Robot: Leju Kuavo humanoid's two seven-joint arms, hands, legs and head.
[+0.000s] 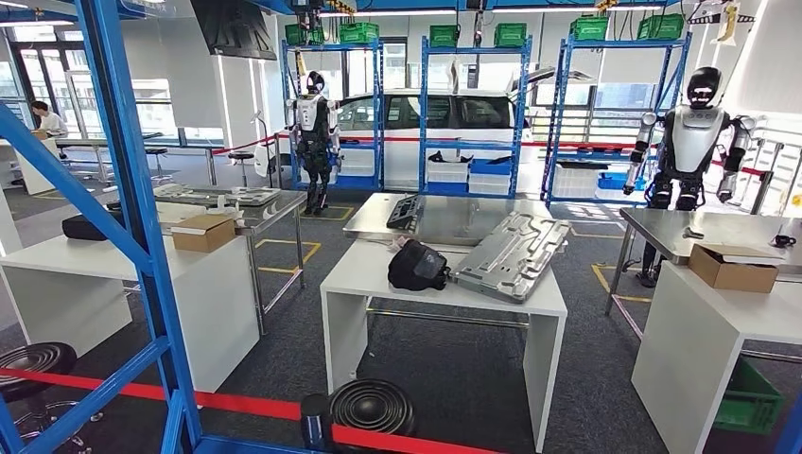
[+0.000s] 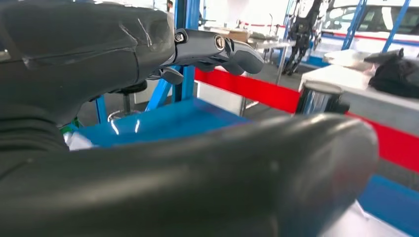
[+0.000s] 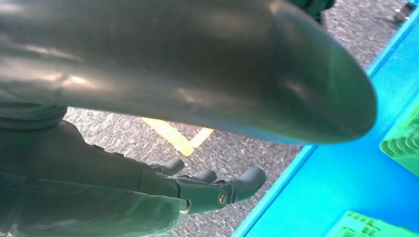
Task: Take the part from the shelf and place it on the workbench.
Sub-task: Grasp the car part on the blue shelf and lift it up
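Observation:
A white workbench (image 1: 378,274) stands ahead in the head view, carrying a large stamped grey metal part (image 1: 511,253) and a black bag (image 1: 417,266). A blue shelf frame (image 1: 128,189) crosses the left foreground. In the left wrist view my left hand (image 2: 148,54) hovers over the blue shelf board (image 2: 163,121), with its fingers (image 2: 222,49) stretched out and apart from the thick thumb, holding nothing. My right hand (image 3: 188,192) is also open and holds nothing, beside a blue shelf board (image 3: 346,182), with grey floor beyond it.
A red barrier tape (image 1: 236,405) with a black post (image 1: 371,407) runs between me and the workbench. Green crates (image 3: 405,140) sit on the shelf by my right hand. Side tables hold cardboard boxes (image 1: 203,232) (image 1: 733,267). Two other humanoid robots (image 1: 314,132) (image 1: 688,142) stand farther back.

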